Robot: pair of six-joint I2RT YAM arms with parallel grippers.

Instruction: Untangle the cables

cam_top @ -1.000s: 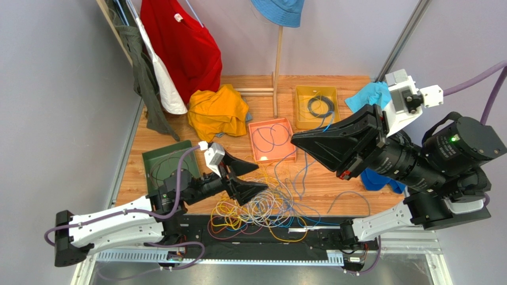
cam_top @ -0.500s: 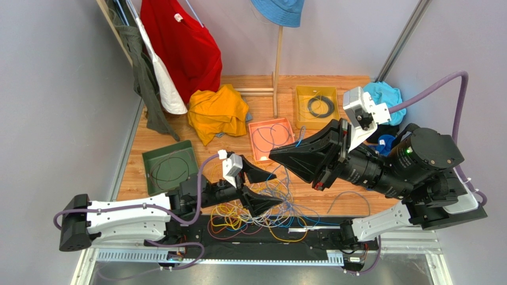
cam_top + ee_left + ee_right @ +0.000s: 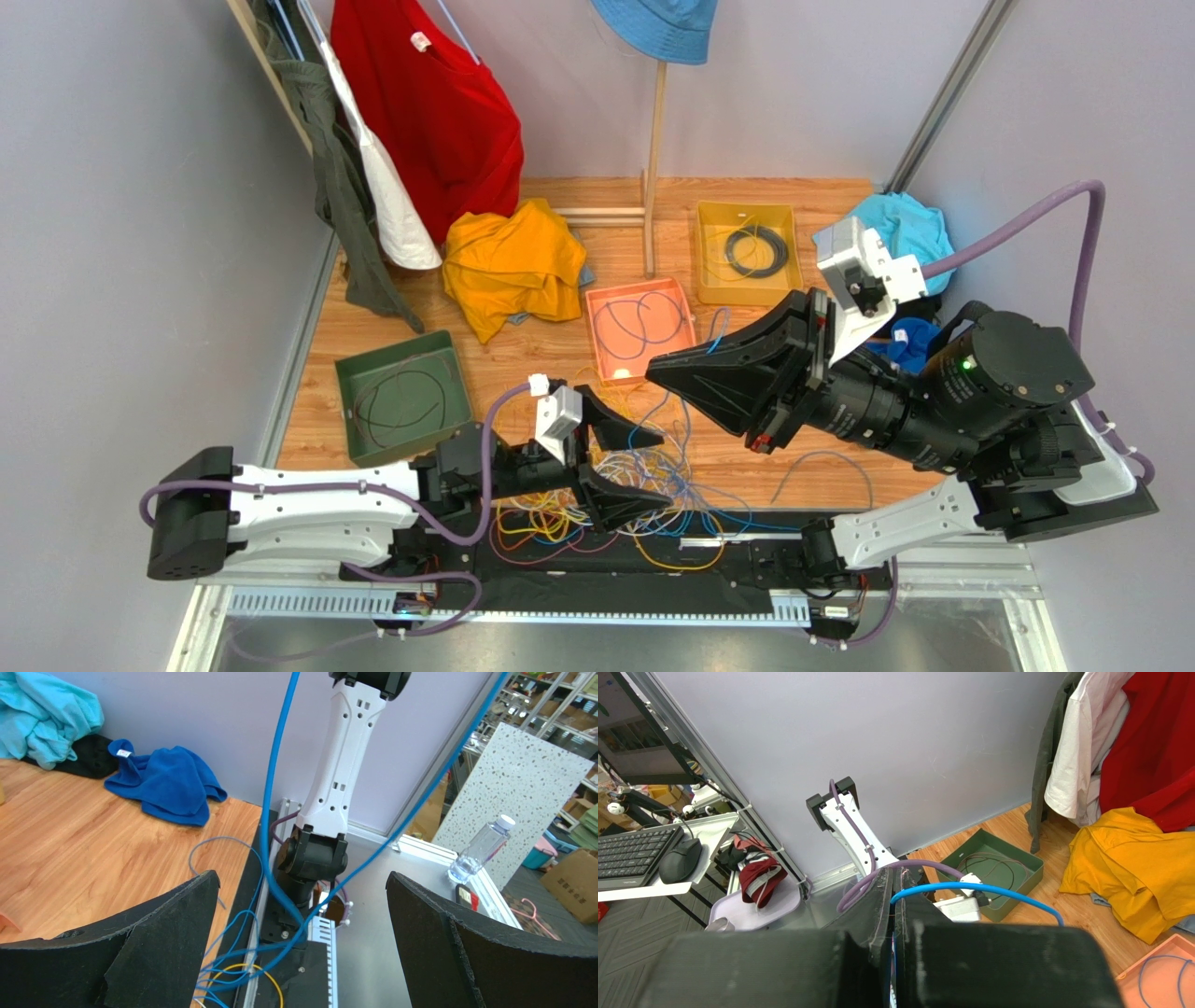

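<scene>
Right pincer (image 3: 657,373) is raised over the middle of the wooden desk (image 3: 421,325), its jaws pressed together on a thin blue cable (image 3: 270,812). In the right wrist view that same strand arcs out from between the black fingers. In the left wrist view it climbs steeply out of frame, and it looks fairly slack.

Left pincer (image 3: 645,462) hangs low over the pile, jaws spread wide with nothing in them. The blue line rises through the gap between its two fingers.

Now the danger. That blue strand runs down into the loose heap of thin yellow, white, blue and orange cables (image 3: 638,521) at the near edge of the desk, between the arm bases. If its loops are threaded through the others, a harder lift could cinch them into a knot or drag the whole heap along. A wire this thin could also slide out of the closed jaws. Down low, strands cross the black rail at the desk's edge, where they might snag. And if the left pincer closes here, it could trap several wires instead of one.

The heap itself is springy overlapping coils, slack and curling, with stray blue ends fanning out over the wood. Which strand crosses over which, I can't tell.
</scene>
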